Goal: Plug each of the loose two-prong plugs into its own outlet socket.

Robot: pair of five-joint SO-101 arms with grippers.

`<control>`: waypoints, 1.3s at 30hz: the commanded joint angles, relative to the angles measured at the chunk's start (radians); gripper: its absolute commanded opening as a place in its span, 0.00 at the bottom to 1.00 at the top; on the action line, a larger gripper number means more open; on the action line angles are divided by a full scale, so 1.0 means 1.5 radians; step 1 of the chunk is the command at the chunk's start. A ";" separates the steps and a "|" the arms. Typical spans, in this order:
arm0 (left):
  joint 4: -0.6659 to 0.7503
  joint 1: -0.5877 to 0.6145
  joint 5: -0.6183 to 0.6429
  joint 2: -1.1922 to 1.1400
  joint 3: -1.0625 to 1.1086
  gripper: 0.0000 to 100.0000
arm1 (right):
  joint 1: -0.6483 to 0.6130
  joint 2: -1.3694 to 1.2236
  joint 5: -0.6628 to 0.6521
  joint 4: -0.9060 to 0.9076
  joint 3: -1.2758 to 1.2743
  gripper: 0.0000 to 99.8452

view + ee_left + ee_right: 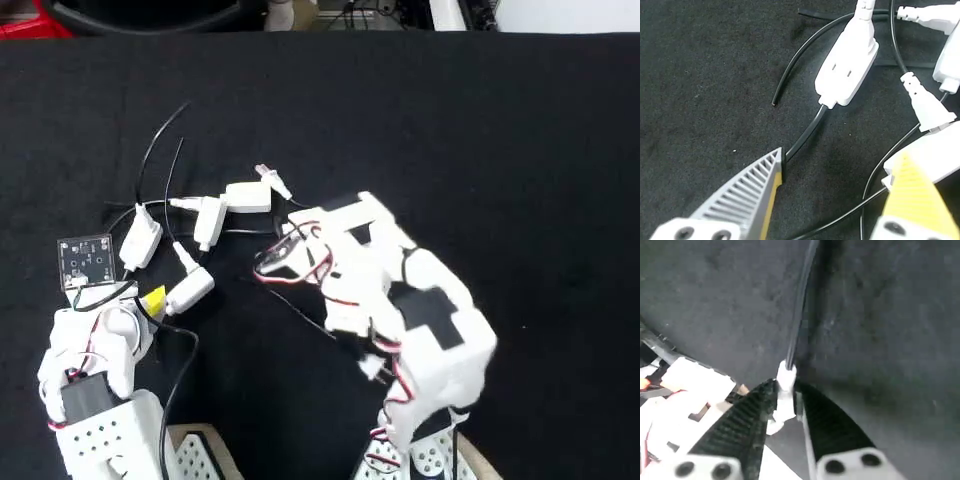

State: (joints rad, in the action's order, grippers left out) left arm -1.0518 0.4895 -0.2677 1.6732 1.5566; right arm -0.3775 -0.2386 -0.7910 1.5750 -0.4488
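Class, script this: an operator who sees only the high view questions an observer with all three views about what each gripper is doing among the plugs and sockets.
Operator: Is the right gripper holding anything? Its arm covers it from above.
Observer: Yes. The right wrist view shows it shut on a white plug, with the black cord trailing away from it.
Operator: And the left gripper?
Observer: Open, gripping nothing.
Operator: What lies ahead of it?
Observer: A white socket, lying flat with its two slots facing up.
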 commanded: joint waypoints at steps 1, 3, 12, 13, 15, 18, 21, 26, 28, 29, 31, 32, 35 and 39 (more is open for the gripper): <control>0.012 -0.008 -0.003 0.005 -0.002 0.34 | -0.020 0.123 0.029 0.059 0.052 0.01; 0.012 -0.008 -0.003 0.005 -0.002 0.34 | -0.029 0.185 0.045 0.086 0.070 0.01; 0.012 -0.008 -0.001 0.005 -0.004 0.34 | -0.017 0.353 0.079 0.081 0.004 0.01; 0.012 -0.008 -0.001 0.005 -0.004 0.34 | -0.015 0.345 0.079 0.063 -0.029 0.01; 0.012 -0.008 -0.001 0.005 -0.004 0.34 | -0.015 0.318 0.068 0.013 -0.099 0.01; 0.012 -0.008 -0.001 0.005 -0.004 0.34 | -0.016 0.259 0.064 -0.072 -0.170 0.09; 0.012 -0.008 -0.001 0.005 -0.003 0.34 | -0.015 0.195 0.062 -0.115 -0.187 0.22; 0.012 -0.008 -0.001 0.005 -0.003 0.34 | -0.018 0.111 0.064 -0.171 -0.183 0.21; 0.012 -0.008 -0.001 0.005 -0.003 0.34 | -0.017 0.080 0.063 -0.187 -0.186 0.20; 0.012 -0.008 -0.001 0.005 -0.003 0.34 | -0.015 0.064 0.062 -0.194 -0.187 0.19; 0.012 -0.008 -0.001 0.005 -0.003 0.34 | -0.016 0.030 0.060 -0.205 -0.187 0.19; 0.012 -0.008 -0.001 0.005 -0.003 0.34 | -0.019 0.020 0.061 -0.207 -0.185 0.19; 0.012 -0.008 -0.001 0.005 -0.003 0.34 | -0.020 0.013 0.060 -0.190 -0.177 0.19; 0.012 -0.008 -0.001 0.005 -0.003 0.34 | -0.020 0.023 0.064 -0.170 -0.181 0.19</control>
State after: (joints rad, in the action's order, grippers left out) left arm -1.0518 0.4895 -0.2677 1.6732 1.5566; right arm -0.4081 -0.1435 -0.6897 1.3111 -0.7004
